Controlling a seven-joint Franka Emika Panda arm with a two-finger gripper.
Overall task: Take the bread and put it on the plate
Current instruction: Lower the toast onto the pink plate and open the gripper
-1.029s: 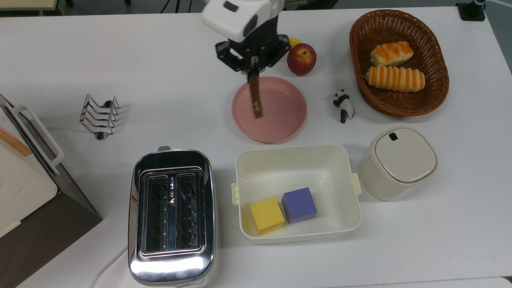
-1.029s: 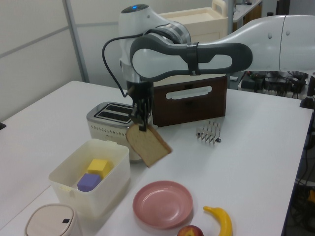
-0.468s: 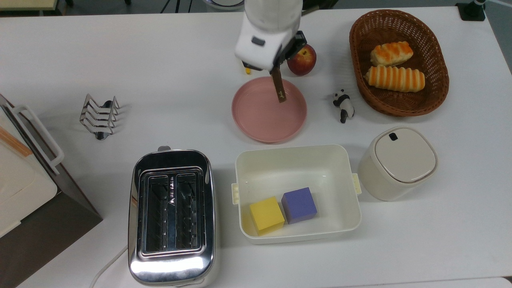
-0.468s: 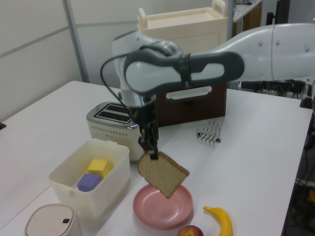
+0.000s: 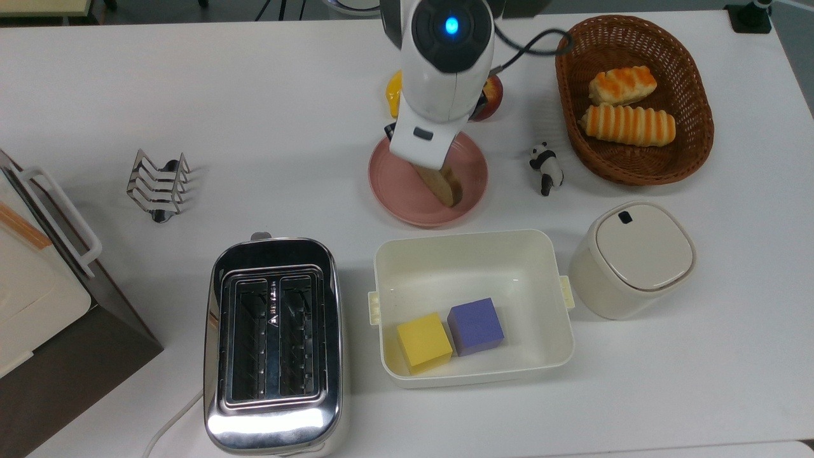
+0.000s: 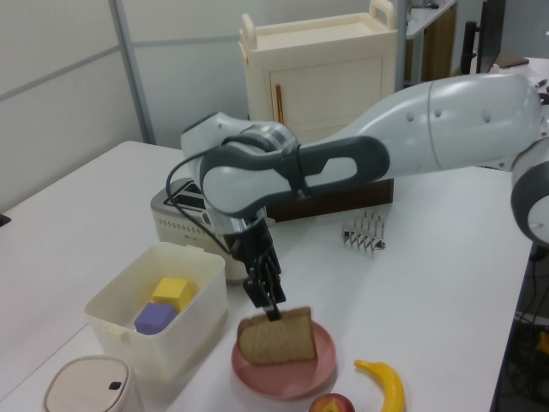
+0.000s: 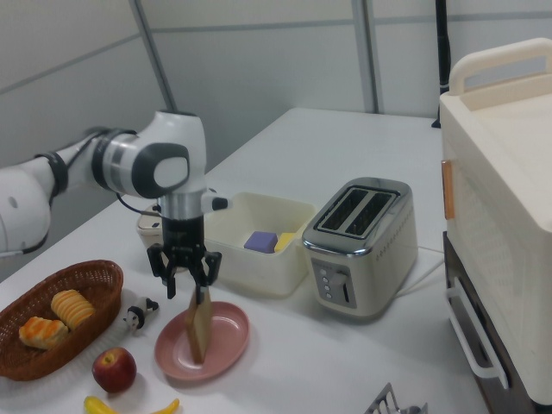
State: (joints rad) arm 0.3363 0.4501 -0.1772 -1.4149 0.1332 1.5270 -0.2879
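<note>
The pink plate (image 5: 402,190) lies mid-table behind the cream tub. The brown bread slice (image 6: 276,338) stands on edge over the plate, and its lower crust seems to touch the plate's surface (image 6: 283,378). My gripper (image 6: 273,311) points straight down and is opening at the slice's top edge. In the right view the gripper (image 7: 200,297) is letting go of the bread (image 7: 199,333) at the plate (image 7: 228,339). In the top view the white wrist covers much of the plate, and only part of the bread (image 5: 442,184) shows below it.
An apple (image 5: 493,98) and a banana (image 5: 394,95) lie just behind the plate, with a panda figure (image 5: 545,166) at the top view's right. A basket (image 5: 636,166) holds striped rolls. The cream tub (image 5: 470,252), lidded container (image 5: 636,257), toaster (image 5: 273,343) and toast rack (image 5: 158,184) stand around.
The arm has swung over the plate and come down with the bread. The slice went from hanging tilted in the air to standing on edge at the plate.
</note>
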